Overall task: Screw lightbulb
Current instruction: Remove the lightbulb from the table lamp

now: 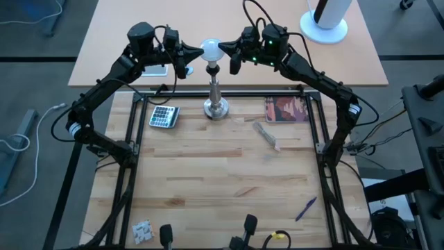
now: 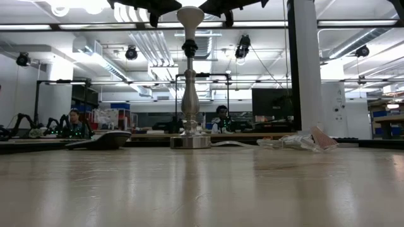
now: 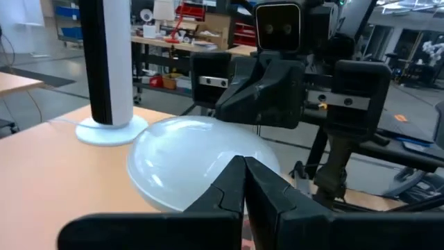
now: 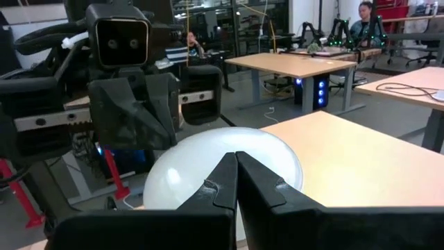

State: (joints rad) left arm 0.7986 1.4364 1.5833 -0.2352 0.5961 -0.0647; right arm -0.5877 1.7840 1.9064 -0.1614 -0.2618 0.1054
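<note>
Above the far end of the wooden table (image 1: 208, 167), two dark arms meet from either side, left gripper (image 1: 195, 51) and right gripper (image 1: 223, 48) both pinched shut, tips against the lightbulb (image 1: 211, 49) atop the silver stand (image 1: 215, 94).

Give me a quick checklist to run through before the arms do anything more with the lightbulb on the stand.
1. Lightbulb sits on top of the silver stand: ok.
2. Stand upright on the table, base flat: ok.
3. Left tool shut, tip at the bulb's left side: ok.
4. Right tool shut, tip at the bulb's right side: ok.
5. Bulb's screw base fully threaded into the socket: cannot tell.
6. Calculator and book lie apart from the stand's base: ok.
</note>
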